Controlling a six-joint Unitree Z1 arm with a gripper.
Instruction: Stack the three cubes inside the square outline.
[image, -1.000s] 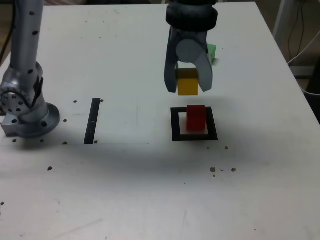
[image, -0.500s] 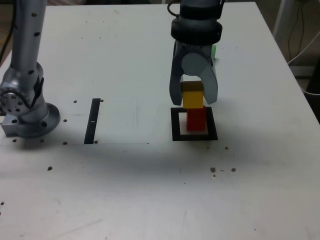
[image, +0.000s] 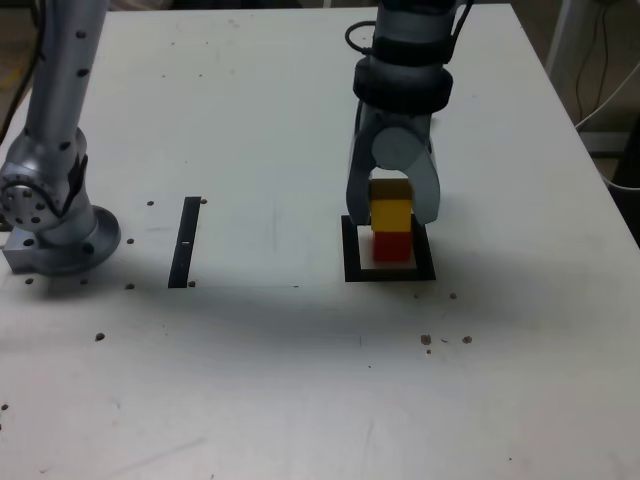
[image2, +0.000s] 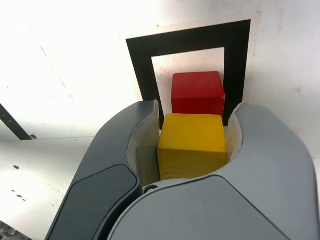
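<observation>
My gripper (image: 392, 212) is clamped on the yellow cube (image: 391, 212), one grey finger (image: 358, 193) pressed to each side of it. In the wrist view the same cube (image2: 192, 145) sits squarely between my pale inner pads (image2: 148, 131), filling the gap from one to the other.

Directly under the yellow cube is the red cube (image: 393, 246). In the exterior view the yellow one appears to rest on the red one's top face, though I cannot tell whether the two faces truly touch. The wrist view shows the red cube (image2: 197, 93) just beyond the yellow one, lined up with it.

The red cube stands inside the square outline (image: 349, 252), on its white centre. In the wrist view the black frame (image2: 142, 64) surrounds the red cube on three visible sides; my fingers cover the fourth.

I see no green cube in either view.

Towards the exterior view's left, well apart from the stack, a thin black strip (image: 185, 241) lies on the white table (image: 300, 380), and beyond it stands my arm's grey base (image: 50, 220).

No brand, label or writing can be read on the cubes, the fingers or the table.
</observation>
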